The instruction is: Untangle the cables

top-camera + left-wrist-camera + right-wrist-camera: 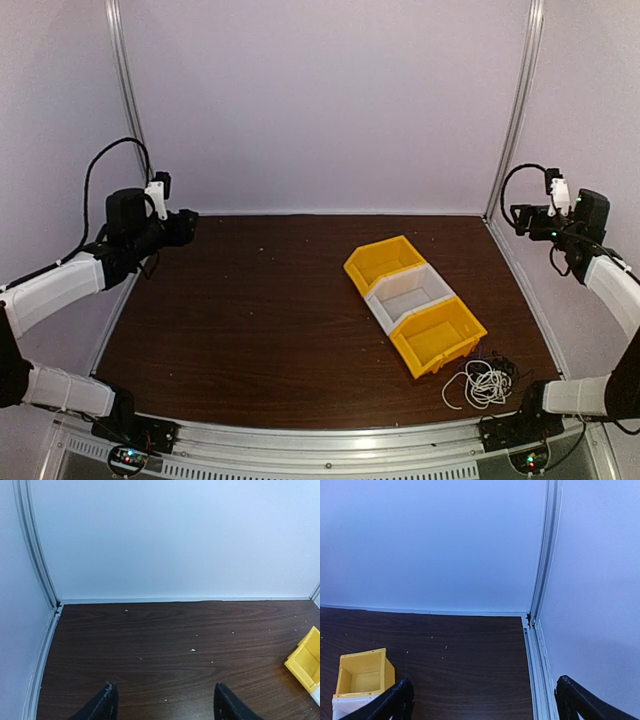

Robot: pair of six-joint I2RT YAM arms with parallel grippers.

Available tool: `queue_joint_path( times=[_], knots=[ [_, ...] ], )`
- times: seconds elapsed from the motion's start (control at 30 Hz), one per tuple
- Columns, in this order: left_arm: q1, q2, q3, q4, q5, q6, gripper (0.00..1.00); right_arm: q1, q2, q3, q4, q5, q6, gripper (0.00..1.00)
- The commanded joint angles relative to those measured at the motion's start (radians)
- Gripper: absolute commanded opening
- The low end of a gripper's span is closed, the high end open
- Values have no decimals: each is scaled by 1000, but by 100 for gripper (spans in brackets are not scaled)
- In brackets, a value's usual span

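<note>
The left gripper (165, 706) is being held with jaws part open and the right gripper (484, 700) with jaws wide apart, both empty. The cables (487, 381) are lying tangled well below the right jaws and nearer the robot's base, beside the yellow bin (440, 337); one outer loop, not the bundle, is being advised.

I see a dark brown wood-grain worktop (250, 320) enclosed by plain white walls (320, 100) with grey metal corner posts (127, 100).
</note>
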Motion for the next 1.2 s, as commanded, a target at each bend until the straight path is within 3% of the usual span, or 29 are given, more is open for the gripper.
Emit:
queue_joint_path(
  times=[0.0, 0.23, 0.4, 0.5, 0.63, 0.8, 0.97, 1.17],
  knots=[
    [-5, -16, -9, 121, 169, 19, 67, 16, 43, 84, -90, -111, -114, 99],
    [-113, 34, 26, 93, 240, 96, 68, 187, 196, 207, -317, -106, -278, 92],
    [-218, 99, 38, 83, 237, 128, 67, 353, 408, 316, -451, -74, -353, 75],
    [-270, 141, 68, 37, 221, 150, 67, 397, 542, 416, -538, -73, -377, 63],
    [-313, 162, 76, 26, 197, 179, 67, 425, 656, 516, -635, -83, -397, 56],
    [-322, 175, 90, 17, 191, 187, 67, 452, 700, 522, -683, -43, -409, 53],
    [-323, 184, 98, 10, 193, 183, 67, 474, 717, 493, -707, -21, -423, 44],
    [-323, 185, 103, 4, 198, 178, 67, 521, 730, 486, -707, 21, -427, 21]
  ],
)
